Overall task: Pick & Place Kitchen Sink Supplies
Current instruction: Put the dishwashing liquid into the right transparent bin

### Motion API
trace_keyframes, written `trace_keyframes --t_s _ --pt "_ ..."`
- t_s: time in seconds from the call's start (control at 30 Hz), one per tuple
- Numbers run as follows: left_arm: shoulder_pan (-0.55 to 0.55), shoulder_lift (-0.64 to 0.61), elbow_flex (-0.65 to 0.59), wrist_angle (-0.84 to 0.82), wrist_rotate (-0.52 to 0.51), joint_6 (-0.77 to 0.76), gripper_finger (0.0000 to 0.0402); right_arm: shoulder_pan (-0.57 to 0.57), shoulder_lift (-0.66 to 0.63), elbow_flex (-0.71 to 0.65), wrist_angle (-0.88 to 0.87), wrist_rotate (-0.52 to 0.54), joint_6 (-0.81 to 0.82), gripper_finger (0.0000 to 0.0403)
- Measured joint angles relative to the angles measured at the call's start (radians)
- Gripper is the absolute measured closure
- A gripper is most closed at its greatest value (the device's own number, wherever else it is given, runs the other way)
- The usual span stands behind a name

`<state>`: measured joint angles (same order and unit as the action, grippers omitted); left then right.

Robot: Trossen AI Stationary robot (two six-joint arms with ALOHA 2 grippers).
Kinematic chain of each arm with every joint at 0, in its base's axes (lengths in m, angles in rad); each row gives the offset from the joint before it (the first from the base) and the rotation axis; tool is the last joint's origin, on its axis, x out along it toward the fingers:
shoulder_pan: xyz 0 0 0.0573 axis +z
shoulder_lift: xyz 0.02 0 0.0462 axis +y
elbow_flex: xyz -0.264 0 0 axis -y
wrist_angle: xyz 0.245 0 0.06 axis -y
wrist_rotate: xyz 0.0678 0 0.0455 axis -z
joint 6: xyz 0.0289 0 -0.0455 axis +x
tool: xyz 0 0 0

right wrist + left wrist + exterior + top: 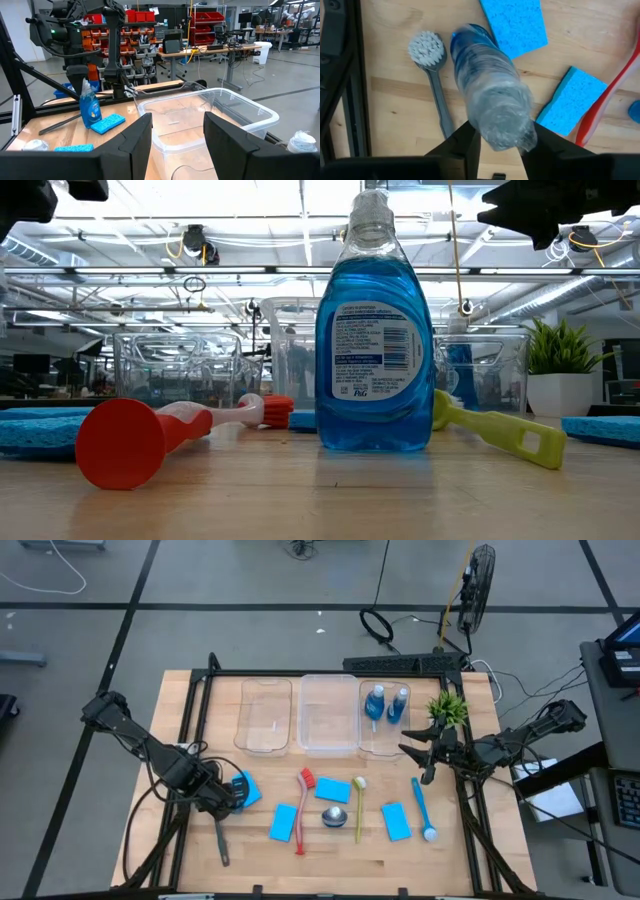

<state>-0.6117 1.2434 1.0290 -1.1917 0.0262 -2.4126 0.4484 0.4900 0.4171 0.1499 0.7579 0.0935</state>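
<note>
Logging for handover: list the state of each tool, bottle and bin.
Left tool: part open around top of standing bottle.
Right tool: open, empty.
Centre bottle: upright on the table.
Binned bottles: standing in right bin.
Left bin: empty.
Middle bin: empty.

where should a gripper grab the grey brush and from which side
Grip the grey brush by the middle of its slim handle, coming straight down from above. It lies flat on the table, so only a top-down pinch across the narrow handle fits. Its bristle head sits close to the left gripper and a sponge, so go farther down.
</note>
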Motion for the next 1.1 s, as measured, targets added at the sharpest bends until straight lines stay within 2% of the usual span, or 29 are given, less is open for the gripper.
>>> trace_keyframes --t_s 0.4,0.67,0.9,1.1 --pt "0.0 0.0 0.0 -0.006 -0.003 0.005 0.0169 0.0 0.0 0.0 0.0 0.0 0.0 0.0236" --pt "0.002 0.0 0.0 -0.013 -0.088 0.029 0.0114 0.0 0.0 0.0 -0.001 0.0 0.0 0.0236" --pt "0.005 0.0 0.0 -0.036 -0.079 0.028 0.0108 0.0 0.0 0.0 -0.001 0.0 0.0 0.0236" --pt "0.005 0.0 0.0 -0.04 -0.079 0.027 0.0139 0.0 0.0 0.0 -0.001 0.0 0.0 0.0236"
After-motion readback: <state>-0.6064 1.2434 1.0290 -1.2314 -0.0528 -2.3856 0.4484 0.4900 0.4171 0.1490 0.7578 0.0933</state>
